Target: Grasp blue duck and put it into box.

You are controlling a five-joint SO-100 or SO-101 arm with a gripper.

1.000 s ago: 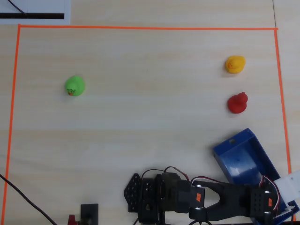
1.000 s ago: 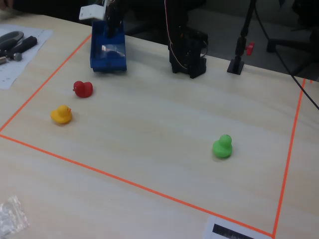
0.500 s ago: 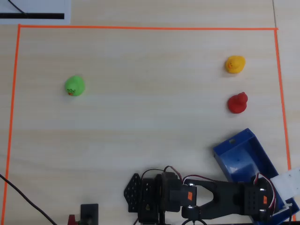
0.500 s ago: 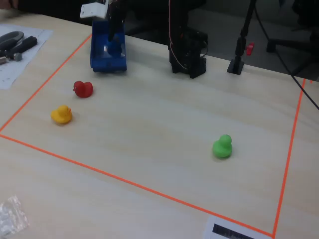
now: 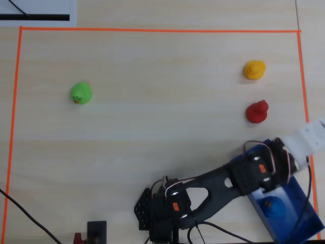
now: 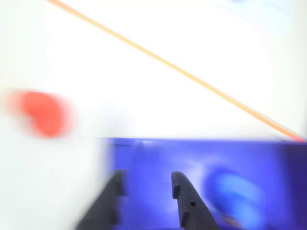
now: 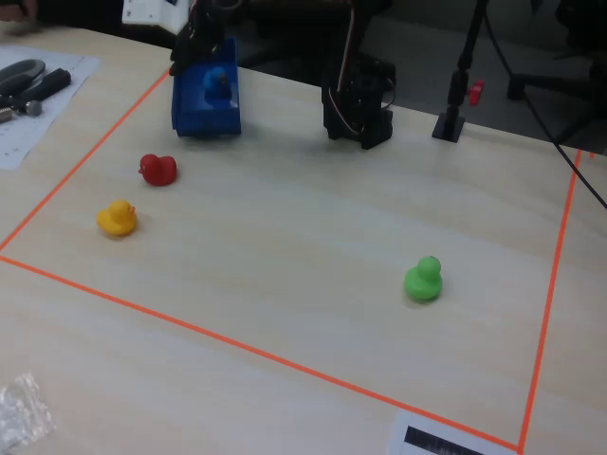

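Note:
The blue duck (image 5: 270, 204) lies inside the dark-blue box (image 5: 290, 219) at the lower right of the overhead view. In the blurred wrist view my gripper (image 6: 146, 184) hangs over the box's floor (image 6: 144, 155), jaws apart with nothing between them, and the blue duck (image 6: 235, 196) lies to their right, apart from them. In the fixed view the duck (image 7: 217, 85) sits in the box (image 7: 194, 118) under the arm at the top left.
A red duck (image 5: 257, 112) and a yellow duck (image 5: 254, 69) stand beyond the box; the red one also shows in the wrist view (image 6: 43, 113). A green duck (image 5: 80, 93) stands far left. Orange tape (image 5: 152, 30) frames the table. The arm's base (image 5: 165, 211) stands at the front edge.

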